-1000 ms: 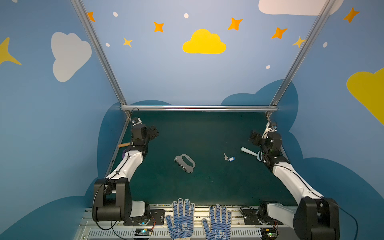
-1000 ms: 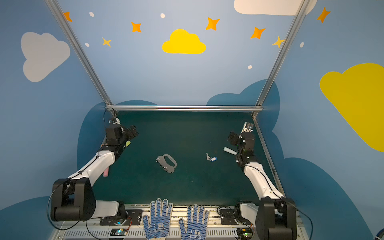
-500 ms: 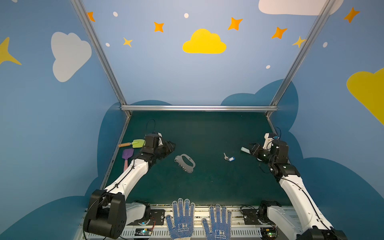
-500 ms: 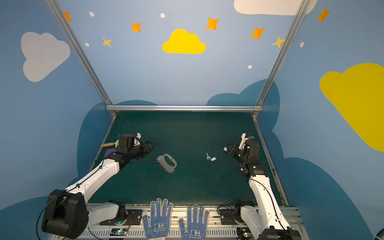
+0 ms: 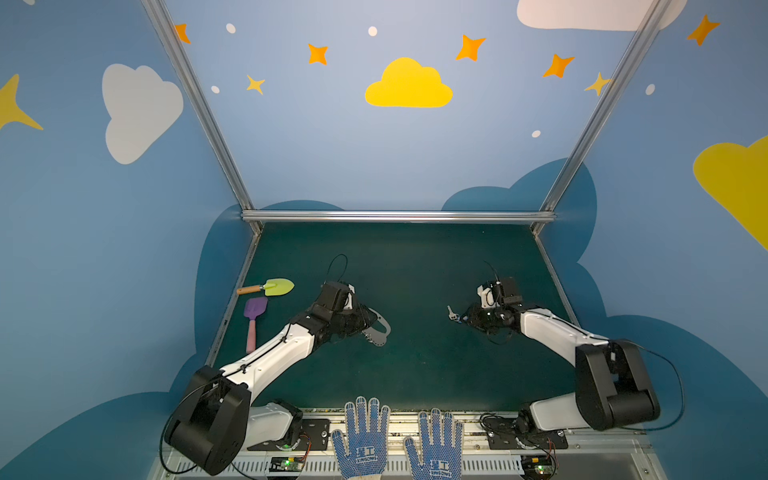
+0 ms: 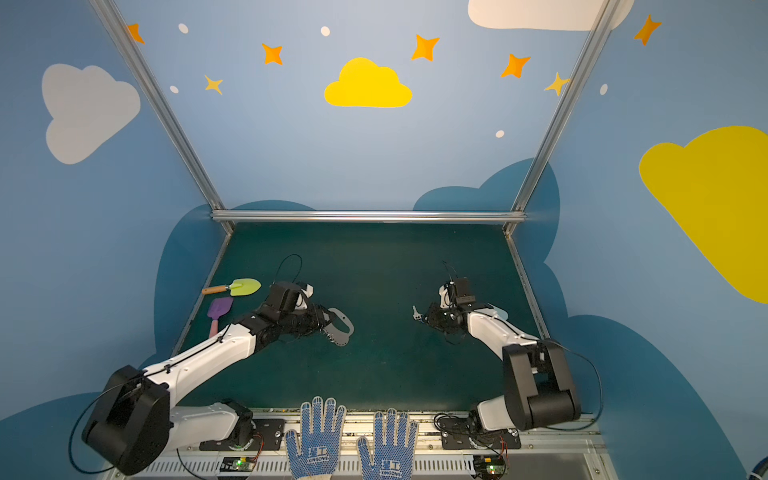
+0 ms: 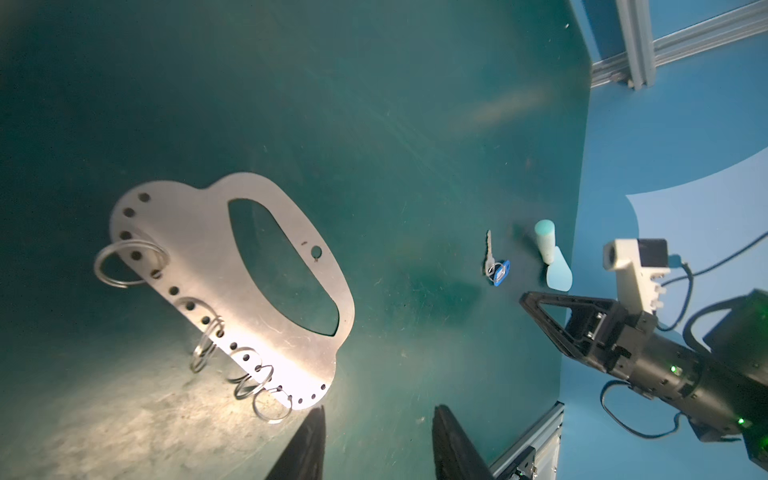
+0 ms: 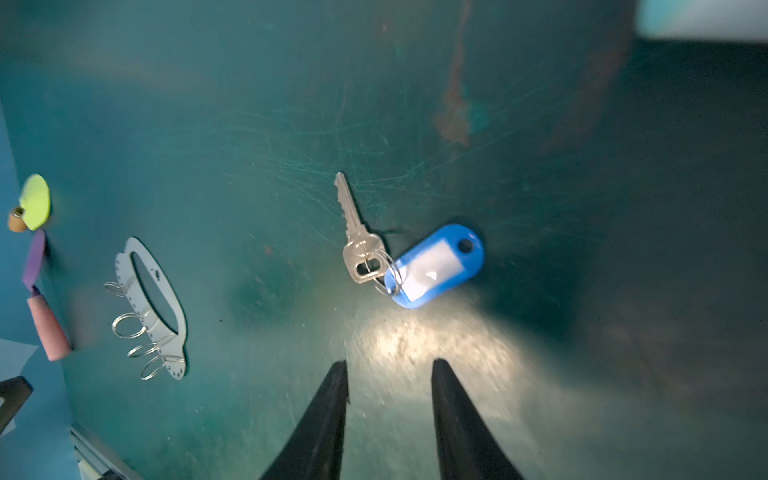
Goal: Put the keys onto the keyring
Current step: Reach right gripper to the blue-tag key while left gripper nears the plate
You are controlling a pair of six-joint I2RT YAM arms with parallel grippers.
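Observation:
The keyring [image 5: 380, 330] [image 6: 344, 328] is a flat grey plate with an oval cutout and little wire rings, lying on the green mat. My left gripper [image 7: 379, 409] [image 5: 368, 322] is open and empty. Its tips sit just off the plate's [image 7: 187, 249] ringed end. The keys [image 8: 357, 237], a silver key ringed to a blue-and-white tag [image 8: 432, 266], lie flat to the right [image 5: 451, 311] [image 6: 415, 311]. My right gripper [image 8: 388, 362] [image 5: 467, 320] is low and open. It points at the keys from a short way off, with bare mat between its fingers.
A yellow-green toy trowel [image 5: 278, 286] and a purple toy spade [image 5: 254, 316] lie by the left wall. A pale blue toy spade [image 7: 552, 262] lies behind the right arm. Two dotted gloves [image 5: 361, 436] hang at the front edge. Metal rails [image 5: 395, 216] border the mat.
Both arms swung in from the side walls and dropped to the mat, the left to the keyring and the right to the keys. Both pairs of jaws narrowed.

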